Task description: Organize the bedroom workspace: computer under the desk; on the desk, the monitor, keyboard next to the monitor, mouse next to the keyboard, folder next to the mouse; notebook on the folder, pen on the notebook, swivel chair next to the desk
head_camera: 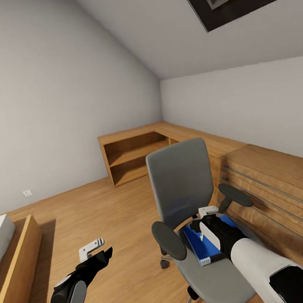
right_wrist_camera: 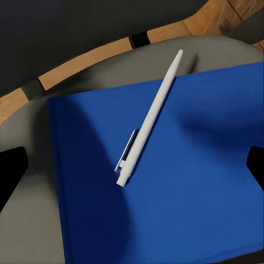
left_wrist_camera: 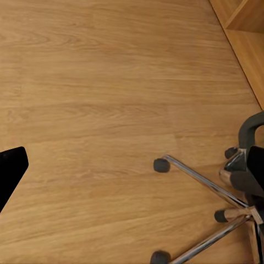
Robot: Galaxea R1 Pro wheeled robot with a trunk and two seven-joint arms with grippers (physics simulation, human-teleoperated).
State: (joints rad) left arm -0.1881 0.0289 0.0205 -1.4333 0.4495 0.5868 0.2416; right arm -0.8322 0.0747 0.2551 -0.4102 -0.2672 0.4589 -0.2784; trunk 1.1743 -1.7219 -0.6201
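Note:
The grey swivel chair (head_camera: 181, 181) stands in the middle of the room. On its seat lies the blue folder (head_camera: 198, 248), and the white pen (right_wrist_camera: 151, 118) rests slantwise across the folder (right_wrist_camera: 192, 181). My right gripper (head_camera: 206, 221) hangs just above the folder, open, with its fingertips (right_wrist_camera: 11, 170) spread wide to either side of the pen and touching nothing. My left gripper (head_camera: 94, 251) is open and empty over bare floor to the left of the chair, whose chrome base (left_wrist_camera: 203, 184) is in its view. The desk, monitor, keyboard, mouse, computer and notebook are out of view.
A low light-wood cabinet (head_camera: 132, 149) runs along the back wall and down the right side (head_camera: 280, 187), close behind the chair. A bed with a wooden frame (head_camera: 17, 255) sits at the left. Open wood floor (head_camera: 111, 209) lies between them.

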